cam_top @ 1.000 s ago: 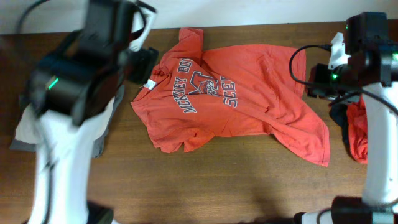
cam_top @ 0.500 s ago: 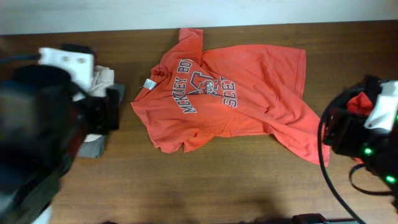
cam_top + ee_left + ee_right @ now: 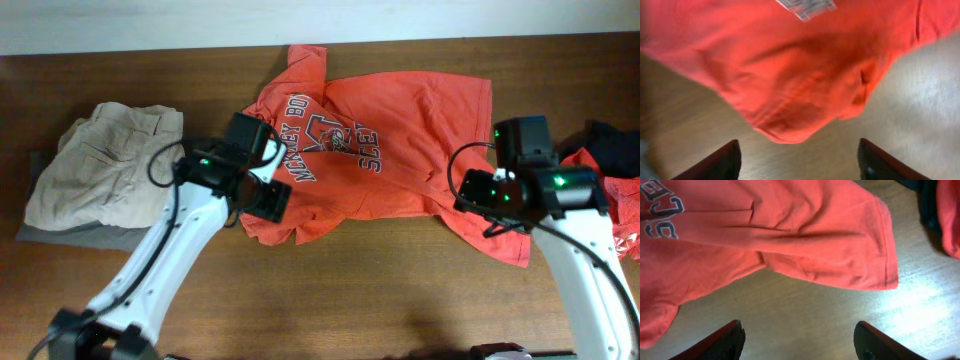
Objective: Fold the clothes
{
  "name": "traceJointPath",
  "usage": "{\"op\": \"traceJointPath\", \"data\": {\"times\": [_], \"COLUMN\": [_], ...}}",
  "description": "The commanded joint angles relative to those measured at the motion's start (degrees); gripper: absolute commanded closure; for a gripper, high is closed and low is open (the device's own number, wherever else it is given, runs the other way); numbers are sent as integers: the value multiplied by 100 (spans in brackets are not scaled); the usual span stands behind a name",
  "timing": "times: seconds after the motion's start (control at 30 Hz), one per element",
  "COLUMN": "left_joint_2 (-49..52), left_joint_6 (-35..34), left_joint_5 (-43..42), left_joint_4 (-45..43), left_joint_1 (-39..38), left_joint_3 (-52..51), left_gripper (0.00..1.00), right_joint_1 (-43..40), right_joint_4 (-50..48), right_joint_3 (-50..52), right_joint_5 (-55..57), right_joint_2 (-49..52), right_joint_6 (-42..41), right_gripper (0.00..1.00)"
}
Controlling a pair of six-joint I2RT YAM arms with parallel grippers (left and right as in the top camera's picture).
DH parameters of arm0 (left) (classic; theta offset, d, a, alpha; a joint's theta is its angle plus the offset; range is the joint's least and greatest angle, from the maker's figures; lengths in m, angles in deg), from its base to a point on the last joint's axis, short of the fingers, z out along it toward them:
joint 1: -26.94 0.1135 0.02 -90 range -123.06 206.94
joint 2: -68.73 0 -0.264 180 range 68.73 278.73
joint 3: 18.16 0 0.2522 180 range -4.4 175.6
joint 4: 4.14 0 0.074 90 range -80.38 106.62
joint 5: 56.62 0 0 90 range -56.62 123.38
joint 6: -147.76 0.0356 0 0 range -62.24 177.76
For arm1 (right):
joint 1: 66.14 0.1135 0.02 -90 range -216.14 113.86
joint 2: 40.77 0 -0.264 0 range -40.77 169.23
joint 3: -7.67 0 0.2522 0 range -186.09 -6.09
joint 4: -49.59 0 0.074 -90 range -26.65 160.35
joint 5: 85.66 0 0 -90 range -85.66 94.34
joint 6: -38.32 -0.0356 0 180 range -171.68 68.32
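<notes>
The orange-red T-shirt (image 3: 390,150) lies spread, print up, across the middle of the wooden tabletop (image 3: 350,290). The left claw (image 3: 800,165) hangs released over a rumpled edge of the T-shirt. The right claw (image 3: 797,342) is also released and empty, beside a hemmed corner. A tan garment (image 3: 105,170) sits far left. A red shirt (image 3: 628,210) and a black garment (image 3: 612,138) sit far right.
</notes>
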State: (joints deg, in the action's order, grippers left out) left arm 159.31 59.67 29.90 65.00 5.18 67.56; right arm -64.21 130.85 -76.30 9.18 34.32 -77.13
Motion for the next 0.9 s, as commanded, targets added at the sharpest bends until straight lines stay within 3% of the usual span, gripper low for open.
{"op": "traceJointPath", "data": {"times": [0.0, 0.1, 0.37, 0.87], "left_joint_2": [369, 579, 660, 1338], "left_joint_6": [761, 1169, 1193, 1602], "left_joint_5": [-640, -450, 1019, 1403], "left_joint_4": [-33, -79, -181, -1432], "left_joint_1": [-236, -610, -1788, -2022], "left_joint_3": [-160, -166, -339, -916], "left_gripper": [34, 38, 38, 40], "right_joint_1": [24, 26, 24, -278], "right_joint_4": [-111, -201, -216, -313], "right_joint_3": [15, 15, 15, 15], "right_joint_5": [-33, -31, -9, 13], "right_joint_2": [155, 214, 216, 210], "right_joint_6": [-98, -98, -50, -52], "right_gripper": [25, 25, 25, 25]}}
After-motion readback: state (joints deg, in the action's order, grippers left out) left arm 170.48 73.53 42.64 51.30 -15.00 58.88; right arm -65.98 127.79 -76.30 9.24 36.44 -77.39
